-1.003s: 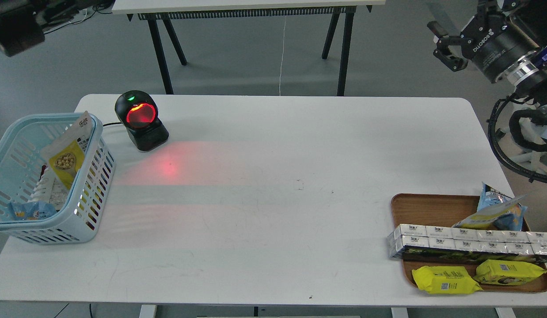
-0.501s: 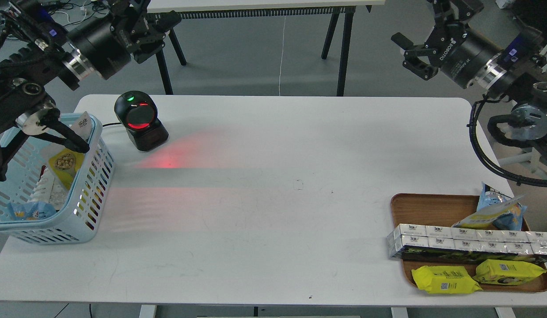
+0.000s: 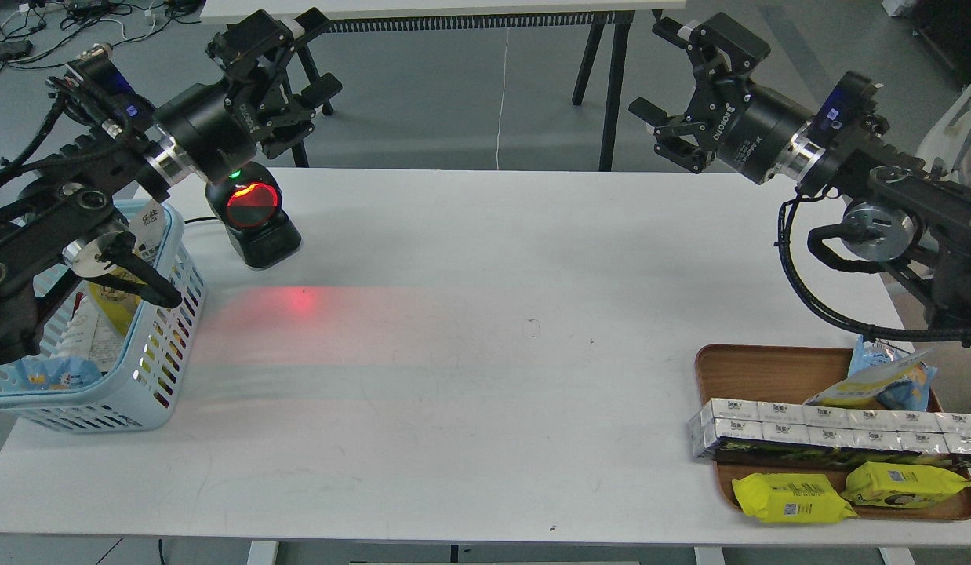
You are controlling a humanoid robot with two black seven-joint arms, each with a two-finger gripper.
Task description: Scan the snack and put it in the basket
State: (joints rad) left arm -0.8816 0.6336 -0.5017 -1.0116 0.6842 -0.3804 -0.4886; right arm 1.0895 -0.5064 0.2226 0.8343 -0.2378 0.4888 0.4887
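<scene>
Both claws hang open and empty above the far edge of the table [image 3: 485, 377]: the left claw [image 3: 285, 59] just above the scanner [image 3: 252, 213], the right claw [image 3: 678, 86] well off to the other side. Down and to the left of the left claw, the snack [image 3: 117, 286] leans upright in the basket [image 3: 152, 369], largely hidden by that arm. Its long axis runs up towards the rim, so the left arm is much nearer; I judge the placing not yet done.
</scene>
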